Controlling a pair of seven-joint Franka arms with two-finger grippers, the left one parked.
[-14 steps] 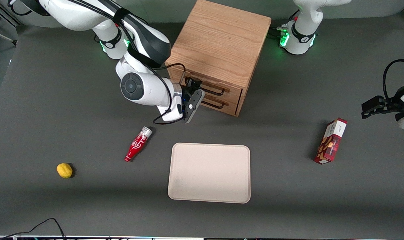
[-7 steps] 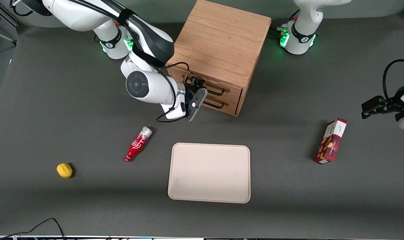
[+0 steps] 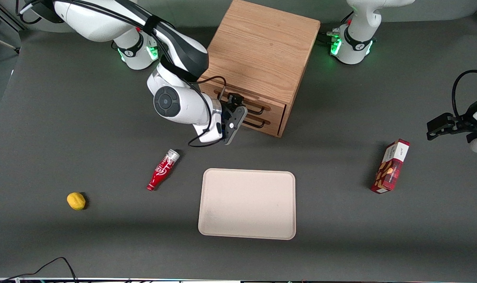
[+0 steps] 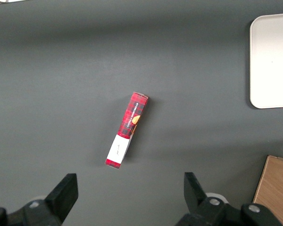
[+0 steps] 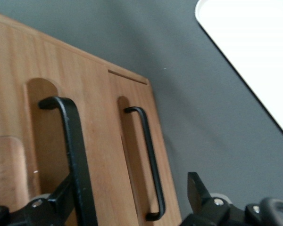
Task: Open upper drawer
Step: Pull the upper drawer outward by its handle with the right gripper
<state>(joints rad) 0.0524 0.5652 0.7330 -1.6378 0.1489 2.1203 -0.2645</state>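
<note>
The upper drawer (image 3: 275, 107) is the higher of two light-oak fronts on the wooden cabinet (image 3: 262, 47), and it sits flush with the cabinet. Its black bar handle (image 3: 255, 105) runs across the front. My right gripper (image 3: 235, 111) hovers open just in front of that handle, near the end toward the working arm. In the right wrist view the gripper (image 5: 127, 190) is open, and the upper drawer (image 5: 96, 122) shows its handle (image 5: 71, 141) right beside one finger (image 5: 54, 205). The lower drawer's handle (image 5: 151, 160) also lies between the fingers, farther off.
A beige tray (image 3: 246, 203) lies nearer the front camera than the cabinet. A red bottle (image 3: 162, 169) and a yellow lemon (image 3: 76, 201) lie toward the working arm's end. A red cookie box (image 3: 391, 166) lies toward the parked arm's end.
My gripper has moved closer to the upper drawer's handle, sliding along the cabinet front toward the parked arm's end. The drawer has not moved.
</note>
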